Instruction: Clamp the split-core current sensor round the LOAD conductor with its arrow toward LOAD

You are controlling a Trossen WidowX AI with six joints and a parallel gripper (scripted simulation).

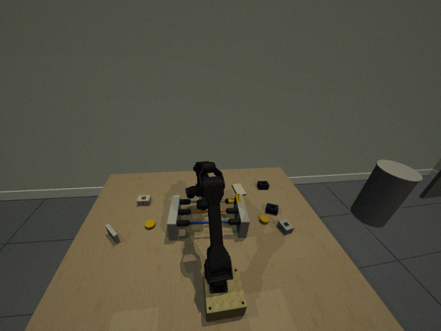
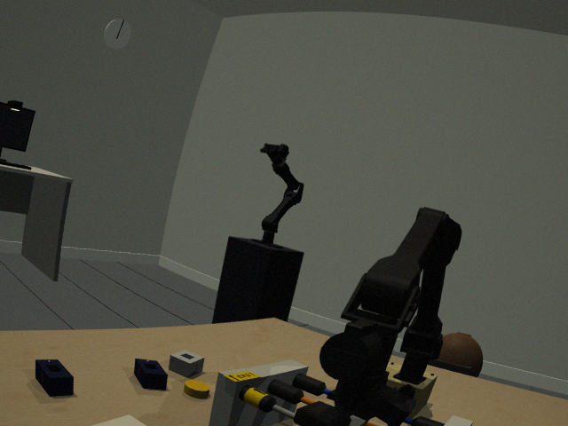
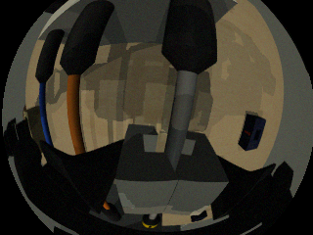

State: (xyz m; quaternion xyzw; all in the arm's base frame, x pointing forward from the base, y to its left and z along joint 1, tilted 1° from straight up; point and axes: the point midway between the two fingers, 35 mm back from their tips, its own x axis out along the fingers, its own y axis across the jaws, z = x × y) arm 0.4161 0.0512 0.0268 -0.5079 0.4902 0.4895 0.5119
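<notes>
A fixture of two white end blocks [image 1: 173,217] [image 2: 229,403] carries three conductors: grey at the back [image 3: 184,105], orange [image 1: 199,211] [image 3: 74,112] and blue [image 1: 199,222] [image 3: 45,114]. The yellow LOAD tag [image 1: 238,198] [image 2: 241,376] sits at the right end of the grey one, beside a yellow collar [image 1: 230,200] [image 2: 254,396]. The grey split-core sensor [image 3: 140,186] straddles the grey conductor in the wrist view. My gripper [image 1: 202,203] [image 3: 164,149] is shut on the sensor's sides. I cannot see its arrow, nor whether it is latched.
Two dark blue blocks [image 1: 262,185] [image 1: 271,208] [image 2: 54,376] [image 2: 150,373], two grey boxes [image 1: 143,200] [image 1: 285,225], two yellow discs [image 1: 149,223] [image 1: 264,218] and two white slabs [image 1: 111,232] [image 1: 238,189] lie around the fixture. A grey cylinder [image 1: 384,192] stands on the floor at the right.
</notes>
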